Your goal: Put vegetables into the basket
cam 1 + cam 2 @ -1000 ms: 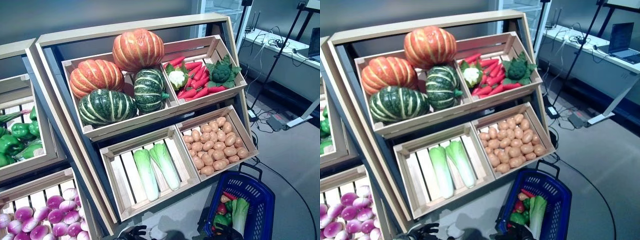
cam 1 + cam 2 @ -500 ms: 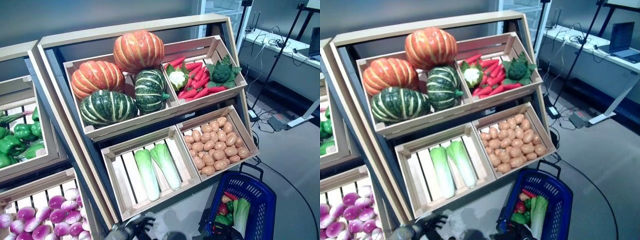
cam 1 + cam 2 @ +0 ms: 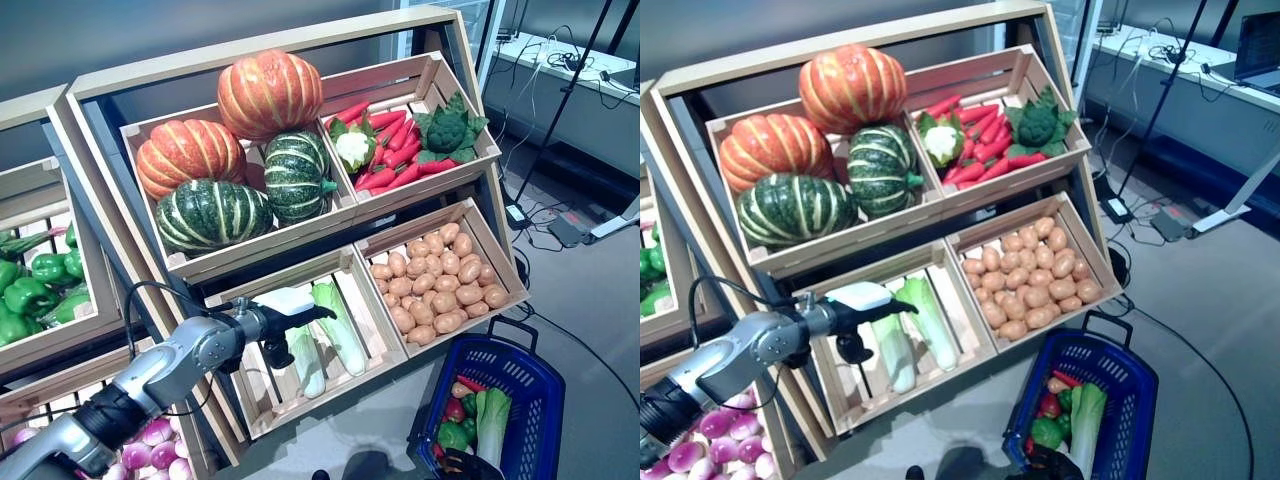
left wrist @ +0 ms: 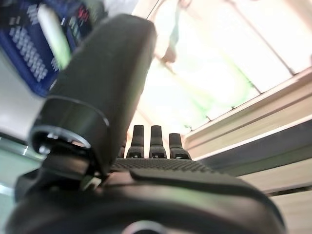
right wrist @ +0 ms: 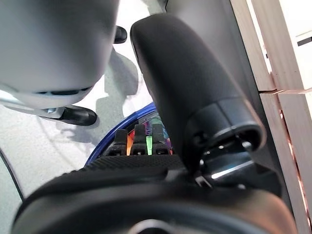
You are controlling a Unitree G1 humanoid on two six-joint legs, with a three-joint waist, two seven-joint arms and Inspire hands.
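Reaching in from the lower left, the left hand (image 3: 285,312) hangs over the lower-left crate (image 3: 236,318) of the slanted wooden stand, fingers straight and loosely spread, holding nothing, right above the two napa cabbages (image 3: 335,325) lying on the slats. The nearer cabbage sits partly under the hand; whether fingers touch it, cannot tell. Crate beside it holds a heap of potatoes (image 3: 437,280). Upper row: orange and green pumpkins (image 3: 232,150) in the left crate; red chillies (image 3: 392,160), a cauliflower (image 3: 352,150) and a broccoli (image 3: 448,130) in the right one. Blue basket (image 3: 537,380) stands on the floor at the stand's lower right corner, already holding a napa cabbage (image 3: 492,425), a green pepper and red pieces. Right hand (image 3: 1050,465) shows only as a dark bit at the bottom edge, just by the basket's near rim; its wrist view shows straight fingers pointing toward the basket, gripping nothing. Neighbouring stand to the left has green peppers (image 3: 30,290) above, purple-white turnips (image 3: 720,432) below.
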